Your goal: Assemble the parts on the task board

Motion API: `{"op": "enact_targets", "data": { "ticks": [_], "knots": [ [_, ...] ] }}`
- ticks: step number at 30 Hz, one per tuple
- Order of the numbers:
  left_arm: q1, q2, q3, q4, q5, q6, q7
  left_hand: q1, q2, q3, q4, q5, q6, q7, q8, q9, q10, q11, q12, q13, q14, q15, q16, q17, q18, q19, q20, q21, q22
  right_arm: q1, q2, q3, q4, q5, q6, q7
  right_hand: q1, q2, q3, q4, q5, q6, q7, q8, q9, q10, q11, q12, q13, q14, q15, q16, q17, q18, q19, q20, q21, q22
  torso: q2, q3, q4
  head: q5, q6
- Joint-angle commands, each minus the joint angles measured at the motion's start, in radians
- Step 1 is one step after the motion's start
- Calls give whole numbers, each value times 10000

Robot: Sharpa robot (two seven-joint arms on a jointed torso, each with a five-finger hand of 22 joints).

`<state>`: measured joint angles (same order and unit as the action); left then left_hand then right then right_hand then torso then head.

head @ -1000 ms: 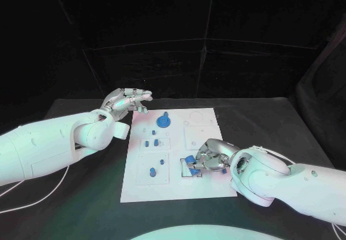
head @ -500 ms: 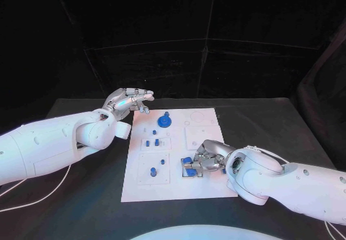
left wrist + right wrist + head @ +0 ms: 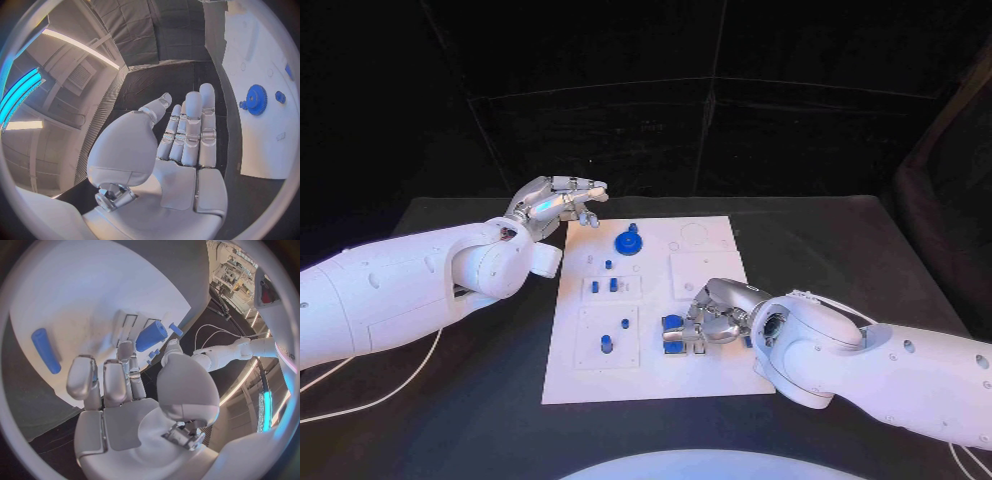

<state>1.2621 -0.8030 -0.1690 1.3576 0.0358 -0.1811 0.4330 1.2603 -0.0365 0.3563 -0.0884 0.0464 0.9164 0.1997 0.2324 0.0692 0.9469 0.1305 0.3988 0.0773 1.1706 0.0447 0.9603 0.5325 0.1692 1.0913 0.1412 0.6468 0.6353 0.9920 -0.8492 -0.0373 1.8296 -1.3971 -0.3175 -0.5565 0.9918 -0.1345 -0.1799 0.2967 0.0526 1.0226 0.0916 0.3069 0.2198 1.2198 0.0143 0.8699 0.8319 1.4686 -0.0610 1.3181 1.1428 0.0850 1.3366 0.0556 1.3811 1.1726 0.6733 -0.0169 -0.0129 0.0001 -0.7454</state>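
The white task board (image 3: 646,375) lies in the middle of the black table. My right hand (image 3: 715,315) hovers low over its near right part. Its thumb and a fingertip pinch a short blue cylinder (image 3: 151,336) at a rectangular slot (image 3: 681,337). Another blue bar (image 3: 45,350) lies flat on the board beside the hand. A blue gear (image 3: 629,241) stands at the board's far end, also seen as the gear (image 3: 255,99) in the left wrist view. My left hand (image 3: 560,204) is raised beyond the board's far left corner, fingers straight, holding nothing.
Small blue pegs (image 3: 603,286) stand in the board's middle left, and two more (image 3: 606,344) nearer the front. A round recess (image 3: 692,237) sits at the far right of the board. White cables (image 3: 387,385) trail on the table at the left.
My right hand has edged a little to the left over the slot with the blue cylinder. The left hand has stayed where it was.
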Motion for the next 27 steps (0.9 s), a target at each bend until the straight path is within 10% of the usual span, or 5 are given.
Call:
{"op": "enact_targets", "data": {
  "ticks": [1,12,27],
  "knots": [
    [14,-1,9,2,21,126,16,44,50,-51,-7,28,-67,33,64,2,-57,3,35,14,-68,4,18,-9,138,32,42,-58,-9,13,-28,3,40,-218,185,92,480,258,248,-53,-7,-50,-9,-18,26,-50,-3,-34,28,223,61,-66,11,0,-22,12,-58,-1,-7,5,1,-10,-10],
    [14,-12,8,-5,21,148,6,44,50,-51,-7,28,-67,33,64,2,-57,3,35,14,-68,4,18,-9,138,32,42,-58,-9,13,-56,3,125,-647,445,266,3137,756,471,-1033,685,123,-116,375,289,352,-107,445,634,295,-16,-57,190,-33,115,-44,-15,161,-6,2,-1,-29,-27],
    [14,-28,8,6,21,154,-4,60,63,-55,-14,28,-75,35,74,2,-69,5,49,13,-75,4,22,-15,138,36,41,-66,-15,13,-327,3,283,-553,-268,763,2423,903,-219,-226,1012,-49,-136,640,446,404,-117,506,780,314,-30,-64,281,-40,137,-66,-18,186,3,8,4,-31,-13]
  ]
}}
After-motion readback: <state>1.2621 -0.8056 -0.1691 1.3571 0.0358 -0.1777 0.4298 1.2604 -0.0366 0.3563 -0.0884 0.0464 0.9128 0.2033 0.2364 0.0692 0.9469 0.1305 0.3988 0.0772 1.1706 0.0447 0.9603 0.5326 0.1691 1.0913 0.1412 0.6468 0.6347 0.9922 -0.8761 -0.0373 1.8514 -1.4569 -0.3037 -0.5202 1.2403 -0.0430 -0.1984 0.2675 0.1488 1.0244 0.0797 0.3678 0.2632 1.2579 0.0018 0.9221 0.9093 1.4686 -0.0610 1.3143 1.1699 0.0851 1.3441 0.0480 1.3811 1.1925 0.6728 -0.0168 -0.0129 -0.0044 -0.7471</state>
